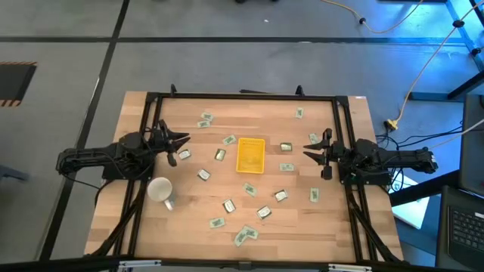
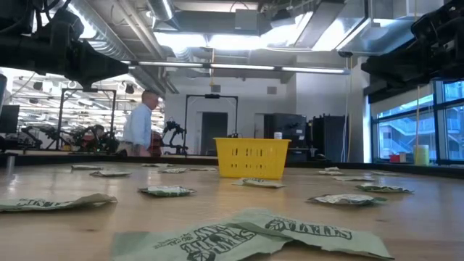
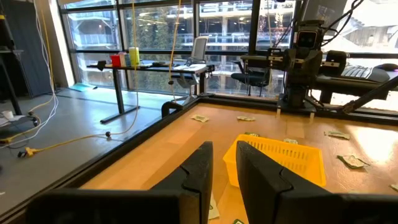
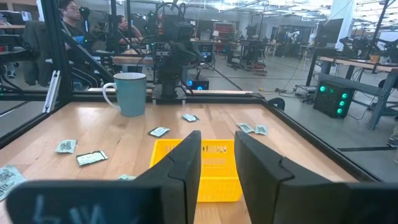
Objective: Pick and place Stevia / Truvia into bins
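Observation:
The yellow tray (image 1: 250, 155) stands at the middle of the wooden table; it also shows in the low view (image 2: 251, 158). Several white and green sweetener packets lie flat and scattered around it, for instance one packet (image 1: 229, 140) beside the tray, one packet (image 1: 280, 196) nearer the front, and one close to the low camera (image 2: 268, 232). My left gripper (image 1: 181, 145) hangs open and empty above the table, left of the tray (image 3: 280, 158). My right gripper (image 1: 308, 154) hangs open and empty, right of the tray (image 4: 208, 171). Both point at the tray.
A blue-green mug (image 1: 160, 190) stands near the table's front left; it also shows in the right wrist view (image 4: 129, 93). A black frame (image 1: 242, 97) runs along the table's edges. A person (image 2: 138, 127) walks in the room behind, and people (image 4: 71, 18) sit beyond the table.

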`<state>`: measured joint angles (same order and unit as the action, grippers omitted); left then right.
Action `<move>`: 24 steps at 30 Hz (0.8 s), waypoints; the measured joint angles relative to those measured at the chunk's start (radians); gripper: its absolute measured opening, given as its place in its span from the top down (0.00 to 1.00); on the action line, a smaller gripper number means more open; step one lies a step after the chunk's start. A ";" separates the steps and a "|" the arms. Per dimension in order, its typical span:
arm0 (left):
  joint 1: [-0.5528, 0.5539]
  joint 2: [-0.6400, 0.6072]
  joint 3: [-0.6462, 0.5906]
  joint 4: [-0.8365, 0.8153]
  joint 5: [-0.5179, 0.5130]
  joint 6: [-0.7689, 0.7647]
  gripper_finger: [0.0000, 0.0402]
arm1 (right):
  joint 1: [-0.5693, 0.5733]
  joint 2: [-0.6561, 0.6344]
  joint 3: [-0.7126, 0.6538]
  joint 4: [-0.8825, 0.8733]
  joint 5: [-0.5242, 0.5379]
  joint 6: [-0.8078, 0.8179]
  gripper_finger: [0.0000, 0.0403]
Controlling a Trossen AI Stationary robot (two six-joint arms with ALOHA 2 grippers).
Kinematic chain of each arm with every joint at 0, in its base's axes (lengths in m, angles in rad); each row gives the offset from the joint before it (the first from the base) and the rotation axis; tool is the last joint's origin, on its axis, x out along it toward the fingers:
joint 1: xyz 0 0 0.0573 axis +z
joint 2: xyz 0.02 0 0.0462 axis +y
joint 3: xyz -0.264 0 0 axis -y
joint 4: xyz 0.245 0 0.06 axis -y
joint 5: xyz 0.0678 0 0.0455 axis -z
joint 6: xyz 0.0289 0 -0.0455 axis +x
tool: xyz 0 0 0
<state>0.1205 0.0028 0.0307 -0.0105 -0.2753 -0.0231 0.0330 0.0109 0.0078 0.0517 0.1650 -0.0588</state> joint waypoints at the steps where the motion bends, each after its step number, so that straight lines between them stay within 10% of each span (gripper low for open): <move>1: 0.000 0.000 0.000 0.000 0.000 0.000 0.84 | 0.000 0.000 0.000 0.000 0.000 -0.001 0.75; 11: 0.000 0.000 0.000 0.000 0.000 0.000 0.84 | 0.000 0.000 0.000 0.001 0.010 0.003 0.75; 24: 0.000 0.000 0.000 0.007 0.000 0.000 0.84 | 0.000 0.000 0.000 0.032 0.417 0.004 0.75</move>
<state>0.1204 0.0025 0.0307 -0.0031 -0.2756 -0.0230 0.0330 0.0113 0.0078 0.0834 0.5823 -0.0551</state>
